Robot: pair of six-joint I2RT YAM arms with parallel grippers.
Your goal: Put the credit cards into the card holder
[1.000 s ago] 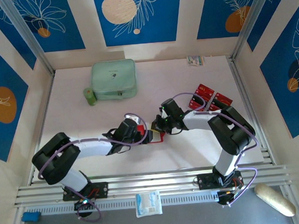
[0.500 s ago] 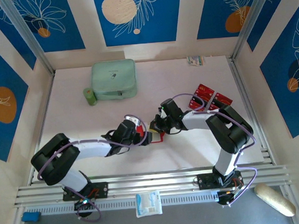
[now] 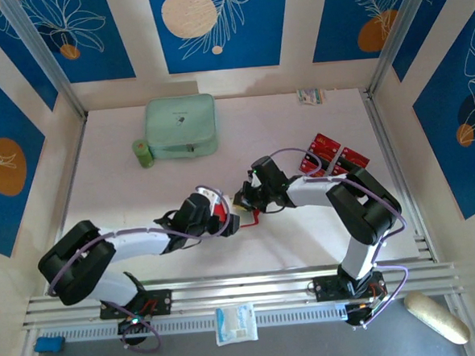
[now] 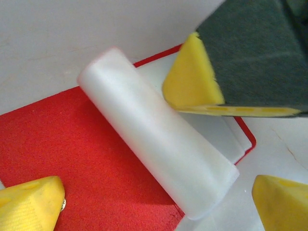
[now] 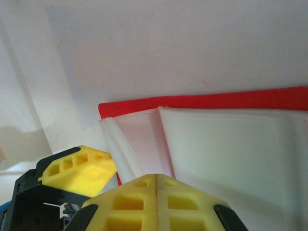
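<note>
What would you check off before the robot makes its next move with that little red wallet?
1. Card holder lying open: ok.
2. Left pincer open above it: ok.
3. Right pincer carrying a card: not ok; it is shut, most likely on a thin edge of the wallet.
4. Credit cards waiting at the right side, probably within reach: ok.
5. Clear sleeves flat for loading: not ok; they bulge up in a roll.
6. A free pocket facing the pincers: cannot tell.
</note>
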